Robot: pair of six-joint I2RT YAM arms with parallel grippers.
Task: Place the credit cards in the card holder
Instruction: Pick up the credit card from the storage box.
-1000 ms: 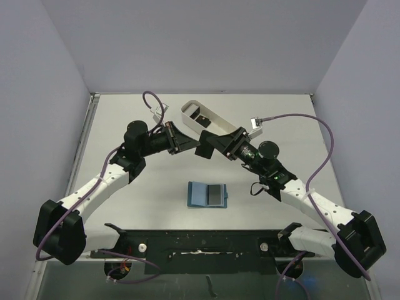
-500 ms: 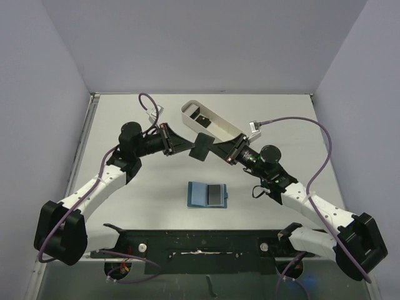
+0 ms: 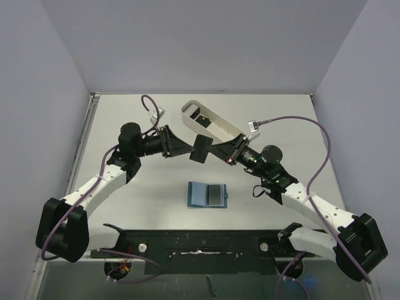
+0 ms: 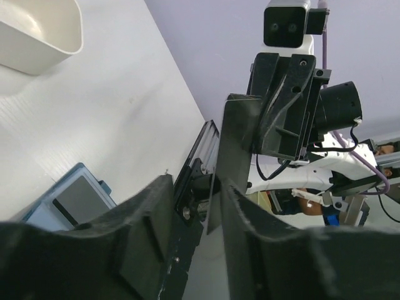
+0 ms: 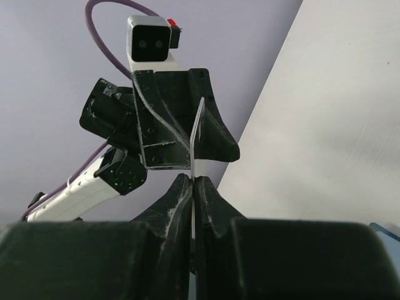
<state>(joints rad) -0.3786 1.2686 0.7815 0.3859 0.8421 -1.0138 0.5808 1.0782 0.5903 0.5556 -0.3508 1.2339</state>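
Handover in mid-air, seen from above: your left gripper (image 3: 189,149) and right gripper (image 3: 214,150) meet nose to nose over the table (image 3: 169,187), with a black credit card (image 3: 200,149) lying roughly flat between them. The card holder (image 3: 200,195) lies open on the table near the arm bases, a grey card (image 3: 216,194) already in its right pocket. More black cards (image 3: 203,117) wait in the white tray (image 3: 220,129) behind the grippers.

Left wrist view: your left fingers (image 4: 144,225) stand apart on either side of the card's near end and grip nothing, while the right gripper clamps the far part.

Right wrist view: your right fingers (image 5: 178,194) are pinched tight on the card's thin edge, so the right arm alone carries it. The swap probably gives that arm a grip suited to sliding the card into a pocket.
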